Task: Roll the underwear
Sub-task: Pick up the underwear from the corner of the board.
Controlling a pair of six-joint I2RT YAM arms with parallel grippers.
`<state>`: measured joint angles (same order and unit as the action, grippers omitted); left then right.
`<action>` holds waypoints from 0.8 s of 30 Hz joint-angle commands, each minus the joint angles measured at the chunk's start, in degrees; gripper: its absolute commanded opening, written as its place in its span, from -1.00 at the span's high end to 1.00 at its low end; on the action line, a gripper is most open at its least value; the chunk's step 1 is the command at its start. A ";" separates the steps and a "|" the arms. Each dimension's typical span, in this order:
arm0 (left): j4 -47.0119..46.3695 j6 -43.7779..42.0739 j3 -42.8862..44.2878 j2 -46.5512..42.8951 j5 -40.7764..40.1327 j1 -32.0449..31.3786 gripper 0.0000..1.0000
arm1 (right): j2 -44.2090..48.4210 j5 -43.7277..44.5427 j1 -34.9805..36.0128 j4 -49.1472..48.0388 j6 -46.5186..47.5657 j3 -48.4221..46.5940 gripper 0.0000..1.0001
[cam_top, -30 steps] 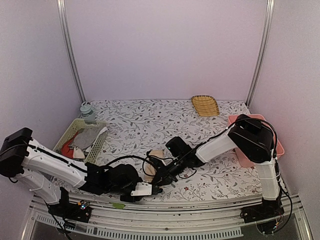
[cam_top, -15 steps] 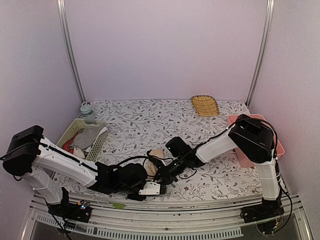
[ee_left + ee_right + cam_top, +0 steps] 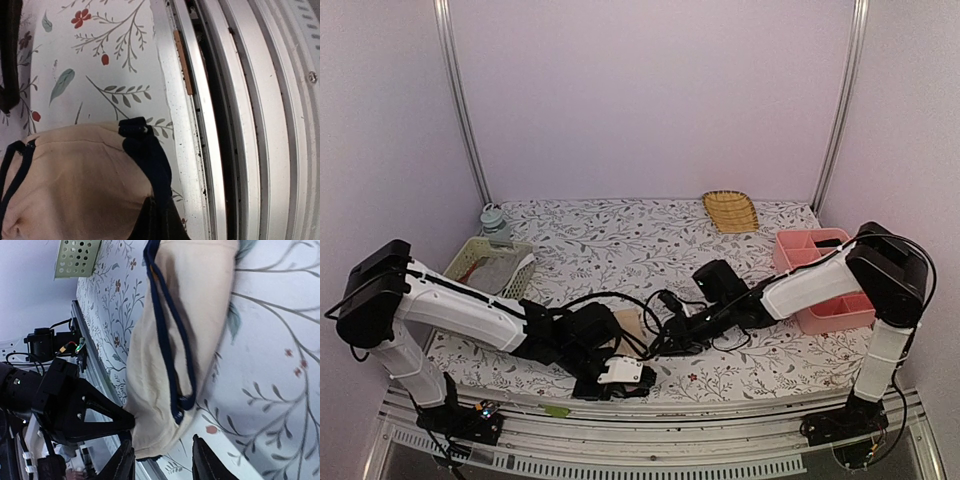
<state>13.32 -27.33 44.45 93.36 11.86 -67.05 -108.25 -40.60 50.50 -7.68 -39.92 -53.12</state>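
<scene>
The beige underwear (image 3: 631,323) with black edging lies partly rolled near the table's front edge. In the left wrist view it (image 3: 75,185) fills the lower left. My left gripper (image 3: 161,220) is shut on its black-edged end; in the top view the left gripper (image 3: 622,350) sits at the cloth's near side. My right gripper (image 3: 667,335) is just right of the cloth. In the right wrist view the roll (image 3: 170,335) stretches away, and the right gripper (image 3: 162,465) is open, its fingers either side of the roll's near end, holding nothing.
A green basket (image 3: 490,268) with more clothes stands at the left. A pink tray (image 3: 820,285) is at the right, a yellow woven basket (image 3: 730,210) at the back, a small jar (image 3: 493,218) at the back left. The table's metal front rail (image 3: 240,100) is close by the left gripper.
My right gripper has drawn back to the right, off the underwear, with the right arm swung outward. My left gripper has moved right along the front edge and closed on the cloth.
</scene>
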 commanded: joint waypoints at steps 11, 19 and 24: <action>16.89 -0.28 9.35 11.43 21.56 9.85 1.00 | 30.60 27.98 14.14 -6.90 13.07 23.00 -0.02; 20.41 -0.68 13.28 16.67 24.99 11.79 1.00 | 23.74 35.58 24.23 -3.68 27.62 16.92 -0.10; 20.52 -0.88 13.30 16.66 25.58 12.11 1.00 | 17.28 37.12 26.79 -3.44 35.14 11.45 -0.12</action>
<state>30.83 -27.49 58.37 107.70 38.46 -55.13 -87.53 -7.20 75.68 -11.60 -13.47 -37.39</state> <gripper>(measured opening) 0.014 0.558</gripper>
